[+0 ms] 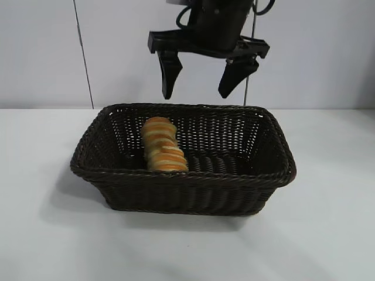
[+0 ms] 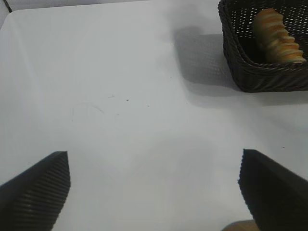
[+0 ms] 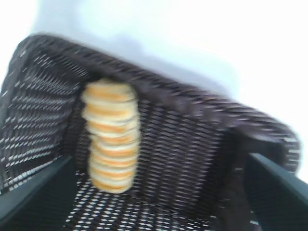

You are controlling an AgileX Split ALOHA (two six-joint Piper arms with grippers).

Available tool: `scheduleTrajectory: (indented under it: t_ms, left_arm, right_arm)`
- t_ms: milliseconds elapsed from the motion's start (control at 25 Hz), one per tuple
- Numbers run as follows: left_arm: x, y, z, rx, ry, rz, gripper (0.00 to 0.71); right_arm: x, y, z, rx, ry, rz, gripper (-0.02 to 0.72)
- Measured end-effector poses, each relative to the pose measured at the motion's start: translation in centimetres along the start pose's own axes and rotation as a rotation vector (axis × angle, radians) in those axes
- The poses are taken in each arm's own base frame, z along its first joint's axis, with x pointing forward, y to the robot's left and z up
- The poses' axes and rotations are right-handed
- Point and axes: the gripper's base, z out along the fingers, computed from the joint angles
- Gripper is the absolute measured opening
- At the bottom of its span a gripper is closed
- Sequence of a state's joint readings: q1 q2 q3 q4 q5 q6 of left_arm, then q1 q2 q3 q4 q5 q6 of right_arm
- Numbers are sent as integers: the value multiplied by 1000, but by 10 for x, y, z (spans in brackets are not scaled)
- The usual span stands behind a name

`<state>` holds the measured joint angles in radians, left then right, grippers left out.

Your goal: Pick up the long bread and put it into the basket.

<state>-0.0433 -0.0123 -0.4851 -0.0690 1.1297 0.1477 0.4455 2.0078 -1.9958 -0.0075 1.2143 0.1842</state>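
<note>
Fingers on my right gripper hang spread above the basket, long bread propped inside against the wall, so it might tip over.

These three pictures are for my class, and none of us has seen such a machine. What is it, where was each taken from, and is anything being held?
It is a table robot with two arms, each ending in a claw. The outside view faces the rig: the right claw hangs open and empty above the dark brown woven wicker basket on the white table. The oblong golden-orange long bread with cream stripes lies inside. The other pictures come from cameras on the wrists. The left claw, also open and empty, is off to the side over bare table.
</note>
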Motion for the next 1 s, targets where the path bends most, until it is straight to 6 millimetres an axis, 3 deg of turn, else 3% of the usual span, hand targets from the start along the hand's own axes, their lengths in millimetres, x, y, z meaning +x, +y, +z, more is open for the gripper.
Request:
scheduleTrajectory:
  t_ms: [320, 720, 880, 1000]
  left_arm:
    - [0, 0, 0, 0, 0, 0, 687]
    - [0, 0, 0, 0, 0, 0, 687]
    - [0, 0, 0, 0, 0, 0, 687]
    - [0, 0, 0, 0, 0, 0, 687]
  right_arm:
    - [-12, -74, -18, 116, -44, 128, 687]
    - [-3, -174, -32, 217, -50, 255, 687]
    - [3, -191, -53, 238, -81, 279, 687]
    - [9, -192, -93, 254, -160, 289, 687]
